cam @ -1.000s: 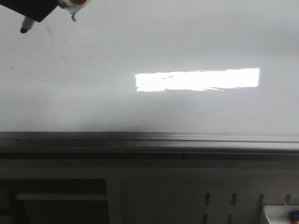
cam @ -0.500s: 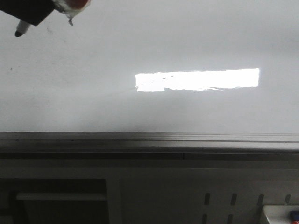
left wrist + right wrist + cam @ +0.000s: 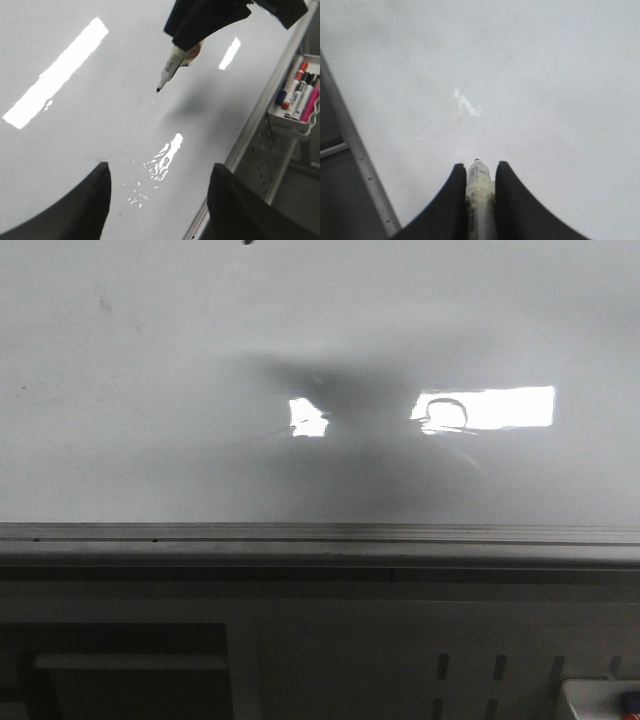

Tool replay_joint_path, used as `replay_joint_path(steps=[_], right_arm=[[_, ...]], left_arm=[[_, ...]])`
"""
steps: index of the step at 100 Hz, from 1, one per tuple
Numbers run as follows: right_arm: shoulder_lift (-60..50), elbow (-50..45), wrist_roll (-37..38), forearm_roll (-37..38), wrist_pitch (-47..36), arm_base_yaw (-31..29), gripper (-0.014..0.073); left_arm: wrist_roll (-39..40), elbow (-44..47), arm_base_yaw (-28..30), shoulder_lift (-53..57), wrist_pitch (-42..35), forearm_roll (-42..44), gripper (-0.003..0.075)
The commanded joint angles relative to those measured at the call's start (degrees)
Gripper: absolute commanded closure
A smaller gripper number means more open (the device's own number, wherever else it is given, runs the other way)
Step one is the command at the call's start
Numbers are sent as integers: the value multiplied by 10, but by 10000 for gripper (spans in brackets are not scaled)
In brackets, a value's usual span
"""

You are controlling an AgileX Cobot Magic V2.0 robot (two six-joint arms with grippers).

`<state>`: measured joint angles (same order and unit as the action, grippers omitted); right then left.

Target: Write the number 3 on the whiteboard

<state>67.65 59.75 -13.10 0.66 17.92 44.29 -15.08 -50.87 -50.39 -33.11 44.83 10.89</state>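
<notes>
The whiteboard [image 3: 150, 440] is a glossy white board with a grey edge rail [image 3: 320, 535] along its near side. No number 3 stroke shows on it. My right gripper [image 3: 479, 169] is shut on a white marker pen [image 3: 479, 187]. In the left wrist view the right gripper [image 3: 181, 42] holds the pen [image 3: 170, 65] slanted, with its black tip [image 3: 158, 90] just above the board. My left gripper [image 3: 160, 197] is open and empty, held back from the board. Neither gripper shows in the front view, only a tiny dark bit [image 3: 248, 242] at the top edge.
A small tray [image 3: 294, 122] of coloured markers hangs past the rail [image 3: 260, 115]. A dark blurred reflection [image 3: 370, 410] covers the middle of the bright light patch [image 3: 500, 405]. Below the rail is a grey panel with slots [image 3: 470, 670].
The gripper with the pen has left the top left of the front view. A dark reflection now covers the middle of the light patch.
</notes>
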Motion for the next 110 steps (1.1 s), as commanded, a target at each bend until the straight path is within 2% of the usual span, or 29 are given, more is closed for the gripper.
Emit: replay_joint_path(steps=[1,12,18,21,40,63,94,110], right_arm=[[-1,21,-5,5,-49,-30,664],[10,17,-5,5,-50,-42,664],[19,17,-5,5,-50,-43,664],[23,17,-5,5,-52,-43,664],[57,16,-5,5,-56,-47,664],[76,16,-5,6,-54,-57,655],[60,16,-5,6,-13,-122,654],[38,12,-5,6,17,-127,654]], left_arm=[[103,10,-3,44,-25,52,409],[177,48,-3,104,-24,81,577],[192,69,-3,136,-25,82,709],[193,76,-3,146,-25,82,744],[194,101,-3,206,-29,74,741],[194,102,-3,211,-32,72,741],[194,102,-3,211,-32,74,741],[194,102,-3,211,-32,75,741]])
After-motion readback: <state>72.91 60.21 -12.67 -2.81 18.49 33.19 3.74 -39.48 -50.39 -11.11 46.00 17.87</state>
